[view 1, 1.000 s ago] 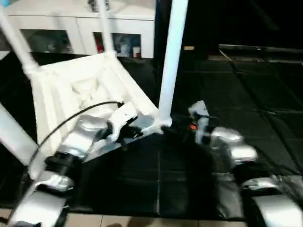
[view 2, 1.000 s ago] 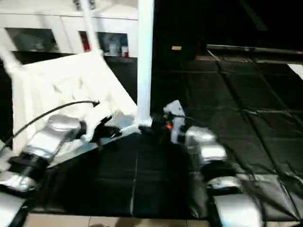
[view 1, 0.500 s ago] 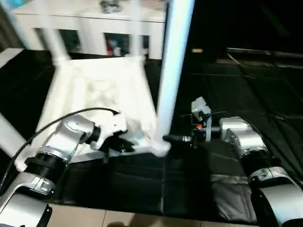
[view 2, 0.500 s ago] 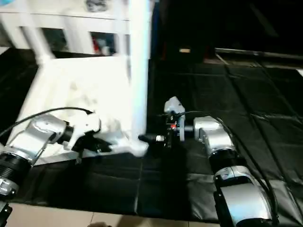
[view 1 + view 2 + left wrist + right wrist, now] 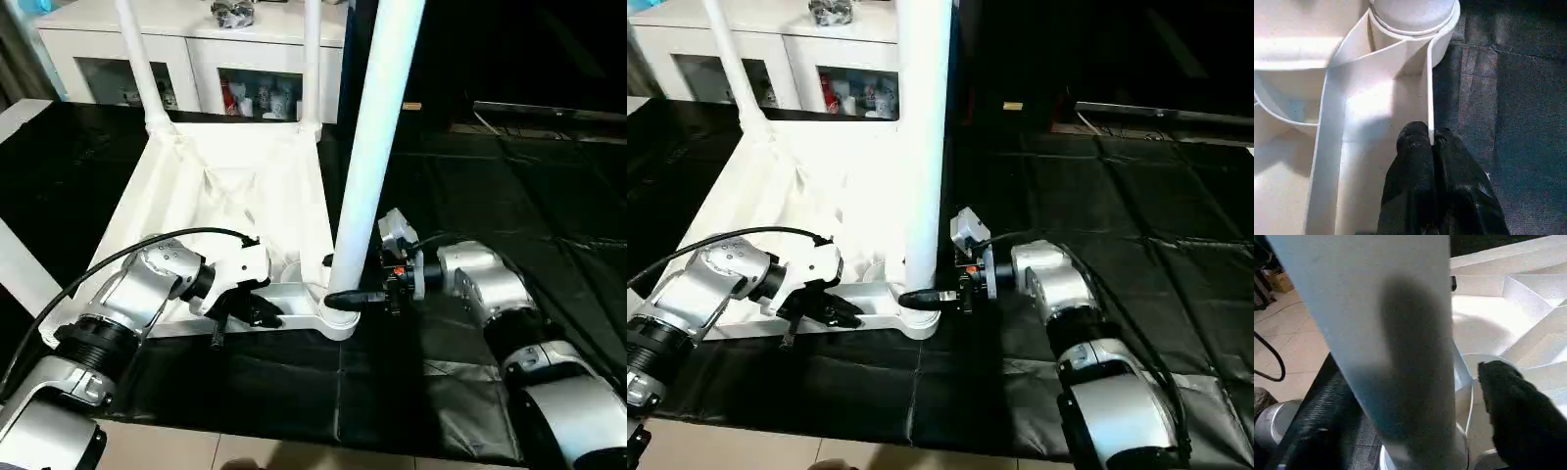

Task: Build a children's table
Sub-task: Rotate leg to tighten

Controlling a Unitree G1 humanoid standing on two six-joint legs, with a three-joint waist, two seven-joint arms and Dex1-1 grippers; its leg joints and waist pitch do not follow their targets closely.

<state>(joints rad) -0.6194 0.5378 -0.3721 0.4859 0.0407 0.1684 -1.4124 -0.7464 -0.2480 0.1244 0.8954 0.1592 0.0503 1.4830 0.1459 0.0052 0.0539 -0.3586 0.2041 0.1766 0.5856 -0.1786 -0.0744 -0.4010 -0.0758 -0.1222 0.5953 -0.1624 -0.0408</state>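
The white children's table lies upside down on the black mat, its ribbed underside facing up. The near leg stands upright in the corner socket closest to me. Two more legs rise at the far corners, and another slants at the left. My left gripper is shut on the top's thin near rim, just left of that socket. My right gripper straddles the base of the near leg, open, with one finger standing apart from it.
A white glass-door cabinet stands behind the table. Black mats cover the floor to the right and front. A strip of light floor runs along the near edge. A black cable loops over my left forearm.
The view has swung and steadied. My right gripper has slid further left around the near leg's base. The left gripper keeps its hold on the rim.
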